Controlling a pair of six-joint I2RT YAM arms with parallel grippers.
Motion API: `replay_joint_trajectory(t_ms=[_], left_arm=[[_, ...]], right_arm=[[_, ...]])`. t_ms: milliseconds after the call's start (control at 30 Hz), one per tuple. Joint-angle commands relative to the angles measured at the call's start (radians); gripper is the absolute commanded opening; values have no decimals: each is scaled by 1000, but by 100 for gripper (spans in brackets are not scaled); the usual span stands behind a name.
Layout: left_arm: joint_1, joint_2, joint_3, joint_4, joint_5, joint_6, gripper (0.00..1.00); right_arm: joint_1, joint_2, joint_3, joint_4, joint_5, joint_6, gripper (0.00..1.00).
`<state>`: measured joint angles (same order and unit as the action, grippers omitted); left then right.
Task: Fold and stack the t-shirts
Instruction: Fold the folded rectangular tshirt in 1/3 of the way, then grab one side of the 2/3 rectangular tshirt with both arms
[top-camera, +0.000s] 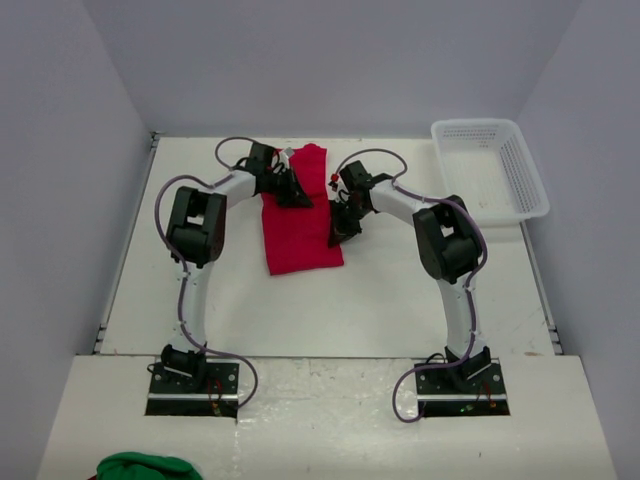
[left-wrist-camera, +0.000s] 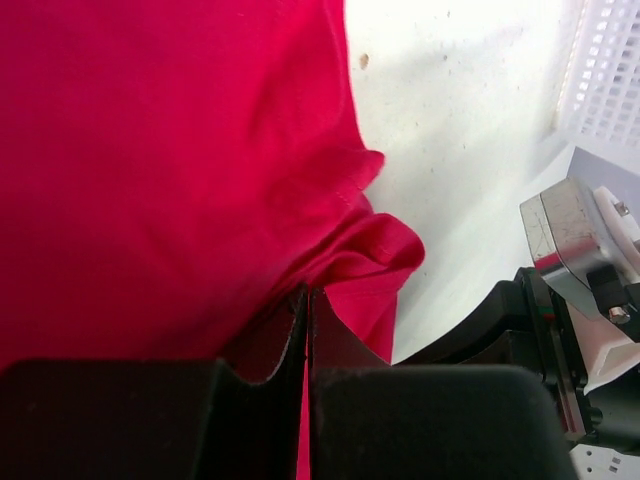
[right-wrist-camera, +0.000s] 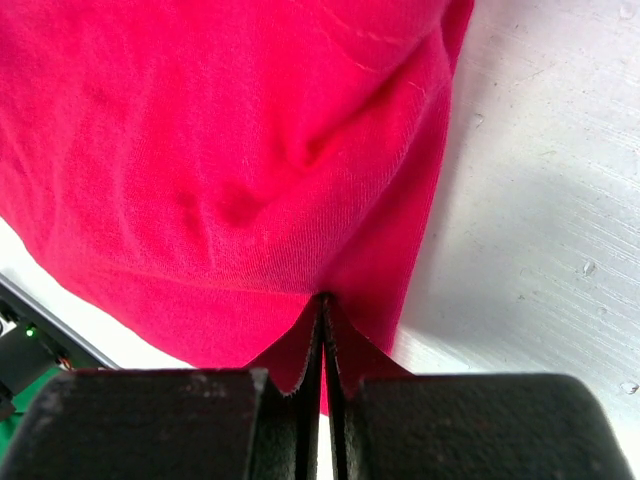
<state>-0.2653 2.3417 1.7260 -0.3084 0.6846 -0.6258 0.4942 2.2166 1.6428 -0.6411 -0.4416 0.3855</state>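
So the white surface (top-camera: 300, 310) is taking up most of the overhead view, and the red t-shirt (top-camera: 298, 235) is lying on it as a long strip, a bit past the middle and running away from the arm bases. Both arms are curling in over it from either side. The white mesh basket (top-camera: 470, 124) is sitting off in the far right corner, well apart from the shirt. The left tool (top-camera: 293, 190) is reaching in over the far part of the strip, and in its wrist view its jaws are pressing together on a bunched fold at the cloth's edge (left-wrist-camera: 307, 300), bare surface showing just beside it. The right tool (top-camera: 340, 228) is working the shirt's right edge nearer the front, pinching the cloth tight with no gap to speak of (right-wrist-camera: 324, 300). A bit of green cloth (top-camera: 148, 467) is peeking in at the near left corner.
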Motion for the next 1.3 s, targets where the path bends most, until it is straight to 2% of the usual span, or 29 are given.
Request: replay_joint_trajectory(t_ms=[0,433,633,900,967,1067,1100,1267], left_arm=[[23,21,15,20,16,6,0],[51,65,63,17,49,28,0],[46,-8,47,6,17,67,0],[23,-191,33,-41,-79,130,0],[23,-229,41,-52,-91,138,0],[23,-262,63,-89,-117,153,0],[23,-266,70,-107,-126,158,0],[23,-326,24,-144,-186,172,0]], right_arm=[[3,-48,-20,3,23,7,0],[1,-37,-12,-2,35,-7,0],[1,-61,2,9,78,-28,0],[3,-104,199,-97,133,-62,27],[3,-98,265,-139,144,-66,38],[1,-80,339,-178,168,-71,46],[0,-69,359,-190,170,-74,52],[-9,74,494,-252,184,-83,54]])
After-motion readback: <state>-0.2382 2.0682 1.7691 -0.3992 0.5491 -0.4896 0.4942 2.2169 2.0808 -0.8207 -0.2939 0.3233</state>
